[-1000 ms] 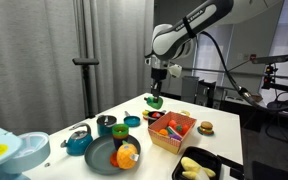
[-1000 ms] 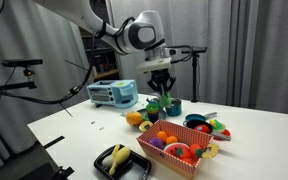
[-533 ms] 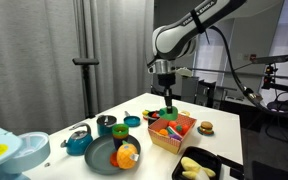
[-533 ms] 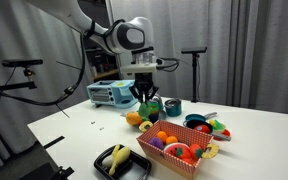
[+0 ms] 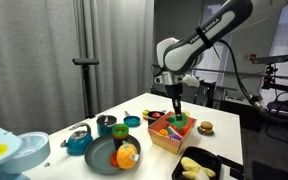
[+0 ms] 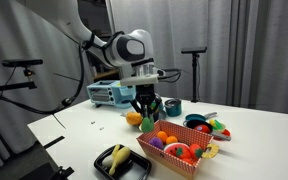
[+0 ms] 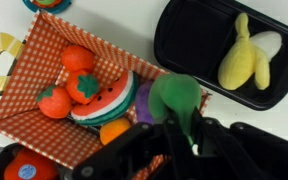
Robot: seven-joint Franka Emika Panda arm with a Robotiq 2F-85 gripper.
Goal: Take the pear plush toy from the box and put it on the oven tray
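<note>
My gripper (image 5: 178, 110) is shut on the bright green pear plush toy (image 5: 181, 119) and holds it in the air over the right end of the orange-tan box (image 5: 169, 144). In the wrist view the pear (image 7: 174, 98) hangs between the fingers (image 7: 180, 138), over the box corner (image 7: 44, 52) and next to the black oven tray (image 7: 189, 45). The box holds red, orange and watermelon plush toys. The tray (image 5: 213, 157) has a yellow banana plush (image 7: 246, 55) in it. An exterior view also shows the gripper (image 6: 144, 108), the box (image 6: 169, 165) and the tray (image 6: 102, 166).
A round dark plate (image 5: 102, 158) with an orange plush stands left of the box. Teal toy pots (image 5: 79, 143) and a small burger toy (image 5: 206, 127) are nearby. A toy toaster oven (image 6: 112, 93) stands at the back. The table edge runs close to the tray.
The gripper has carried the green pear from beyond the box's far side down toward the box's tray-side end. It has stayed shut on the toy.
</note>
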